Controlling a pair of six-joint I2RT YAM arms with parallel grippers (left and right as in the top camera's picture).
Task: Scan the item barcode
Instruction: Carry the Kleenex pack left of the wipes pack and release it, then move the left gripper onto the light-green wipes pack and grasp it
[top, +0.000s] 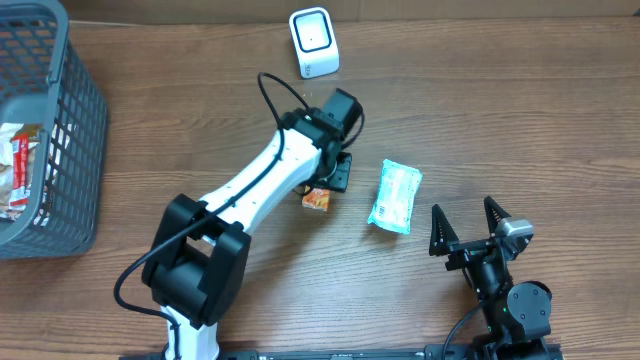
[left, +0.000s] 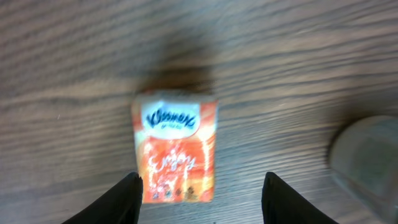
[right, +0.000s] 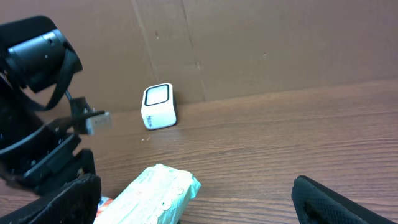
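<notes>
Wooden bench (top: 480, 110) carries a grey basket (top: 85, 120) at far left. Left gripper (left: 202, 190) stands parted (holding nothing); right gripper (top: 467, 222) gapes wide, empty. Orange tissue pack (left: 176, 149) lies flat between the left fingers, long axis running away from the wrist, logo end farthest.

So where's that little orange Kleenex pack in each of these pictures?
Overhead: orange pack mid-table, partly under the left gripper.
Left wrist: orange pack dead centre, flat between the open fingers.
Right wrist: just a sliver at the bottom left, beside the pale green packet.
Shared landmark: the left gripper, over the pack in every view.
</notes>
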